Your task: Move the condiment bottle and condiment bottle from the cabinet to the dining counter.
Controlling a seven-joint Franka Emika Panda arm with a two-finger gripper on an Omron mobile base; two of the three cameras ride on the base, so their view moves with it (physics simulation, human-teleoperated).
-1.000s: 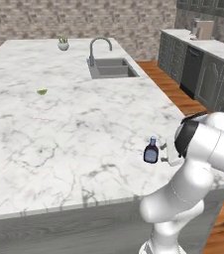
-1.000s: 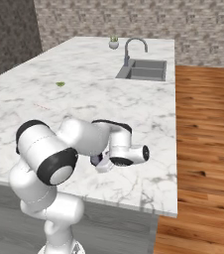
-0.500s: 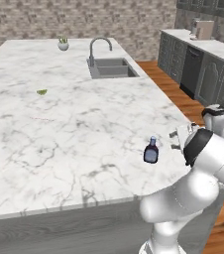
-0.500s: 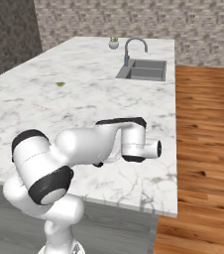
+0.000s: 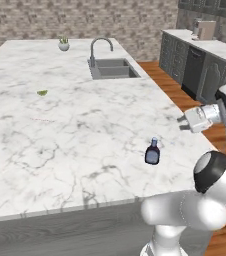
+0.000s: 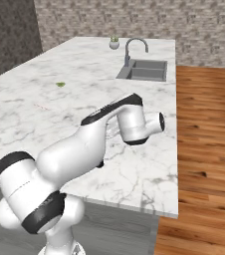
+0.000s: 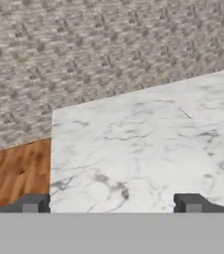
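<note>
Left base view, dark condiment bottle (image 5: 152, 152) upright on the marble dining counter (image 5: 60, 130) near its right edge, gripper (image 7: 111, 202) empty, fingers (image 7: 191, 202) wide apart, raised above the counter.

Even, bright rendered light, soft faint shadow under the condiment bottle (image 5: 152, 151) left of the gripper, slight blur, no glare.

walls: grey stone (image 5: 60, 20) | floor: wood planks (image 6: 204, 129) (warm orange) | cabinets: dark grey (image 5: 185, 65)

Glossy white arm (image 6: 79, 144), black joint bands
</note>
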